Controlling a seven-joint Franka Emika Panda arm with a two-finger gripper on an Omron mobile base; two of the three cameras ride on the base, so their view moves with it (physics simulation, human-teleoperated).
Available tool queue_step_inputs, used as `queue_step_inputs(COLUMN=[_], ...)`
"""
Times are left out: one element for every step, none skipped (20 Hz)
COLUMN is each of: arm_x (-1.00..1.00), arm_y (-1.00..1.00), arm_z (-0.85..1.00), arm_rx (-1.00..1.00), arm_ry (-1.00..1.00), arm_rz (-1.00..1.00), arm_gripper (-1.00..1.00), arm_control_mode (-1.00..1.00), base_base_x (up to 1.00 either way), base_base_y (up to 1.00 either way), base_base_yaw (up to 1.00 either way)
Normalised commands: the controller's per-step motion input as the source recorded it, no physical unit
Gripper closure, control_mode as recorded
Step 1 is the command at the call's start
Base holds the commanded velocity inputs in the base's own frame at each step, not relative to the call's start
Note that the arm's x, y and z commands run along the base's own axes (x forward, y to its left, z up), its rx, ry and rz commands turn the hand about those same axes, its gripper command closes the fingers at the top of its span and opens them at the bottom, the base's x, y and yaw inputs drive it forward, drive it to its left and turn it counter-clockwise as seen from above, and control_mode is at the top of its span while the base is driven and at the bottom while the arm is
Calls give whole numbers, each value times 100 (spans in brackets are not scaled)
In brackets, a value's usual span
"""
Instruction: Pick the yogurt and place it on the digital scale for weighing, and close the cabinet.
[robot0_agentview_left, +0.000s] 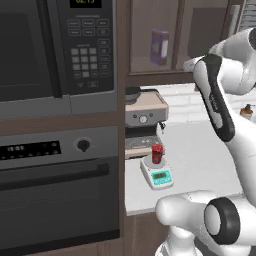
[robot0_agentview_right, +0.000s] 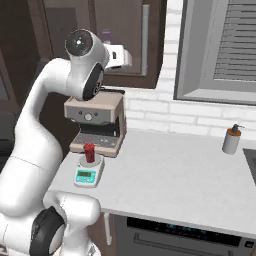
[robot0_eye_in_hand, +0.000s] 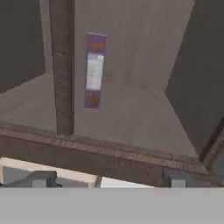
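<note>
The red yogurt (robot0_agentview_left: 157, 153) (robot0_agentview_right: 89, 152) stands upright on the round plate of the digital scale (robot0_agentview_left: 161, 176) (robot0_agentview_right: 86, 175), in front of the coffee machine. The dark wood cabinet (robot0_agentview_left: 160, 77) above the counter is closed. Its door (robot0_agentview_right: 125, 25) with the pale bar handle (robot0_agentview_right: 145, 32) is shut. My gripper (robot0_eye_in_hand: 108, 181) is raised to shelf height, far above the yogurt, and faces the cabinet (robot0_eye_in_hand: 131, 118). Its jaws are open with nothing between them. In the right base view the hand (robot0_agentview_right: 120, 56) sits just in front of the door.
A purple box (robot0_agentview_left: 159, 47) (robot0_eye_in_hand: 95, 70) stands on the cabinet shelf. The coffee machine (robot0_agentview_left: 145, 117) (robot0_agentview_right: 97, 117) is under the cabinet. A microwave (robot0_agentview_left: 50, 50) and an oven (robot0_agentview_left: 55, 190) fill the left. A soap bottle (robot0_agentview_right: 231, 140) stands at the counter's far right, below a window (robot0_agentview_right: 220, 50).
</note>
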Motion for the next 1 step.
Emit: queue_step_inputs(arm_x=[-100], arm_y=[-84], arm_z=[-29], arm_rx=[26], arm_ry=[-48], arm_rz=[0], arm_gripper=[-100], arm_control_mode=[-100], base_base_x=[0], base_base_y=[0], base_base_yaw=[0])
